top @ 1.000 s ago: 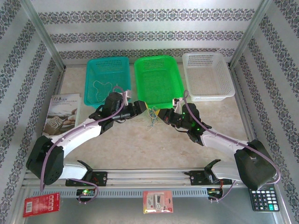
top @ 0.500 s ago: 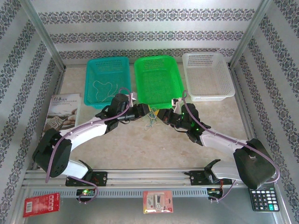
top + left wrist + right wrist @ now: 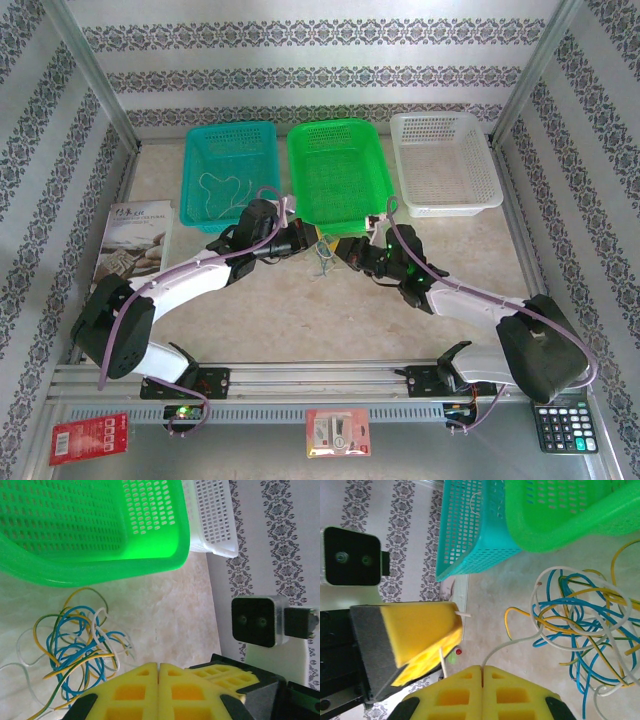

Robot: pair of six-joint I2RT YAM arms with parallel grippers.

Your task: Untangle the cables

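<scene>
Both jaws are pressed together right now. The cables (image 3: 322, 257) hang in the air from the grippers as one loose blue, yellow and cream bundle. It hangs just off the 6 o'clock rim of the green basket (image 3: 340, 170), between the two grippers.

From above, the left gripper (image 3: 159, 666) is at about 10 o'clock of the bundle and the right gripper (image 3: 482, 669) at about 3 o'clock. Both tips are just beside it and neither arm is clearly nearer. The bundle's long axis runs roughly 12–6, so it lies across the line joining the two grippers.

- **Left wrist view:** the bundle is off the tips at 10 o'clock, with nothing visible in the seam itself.
- **Right wrist view:** the bundle is at 2 o'clock of the tips. A cream strand (image 3: 512, 641) curves out of it straight into the seam, so the right is pinching that one.
- **Same view, left's fingers (image 3: 420, 630):** a thin cream sliver pokes out either side of them. It's probably a strand end nipped there, but it's too small to be sure.

One cream cord (image 3: 222, 187) is lying in the teal basket (image 3: 190, 170), well apart from the bundle.

My read is that the next move is the right gripper opening to let go.
</scene>
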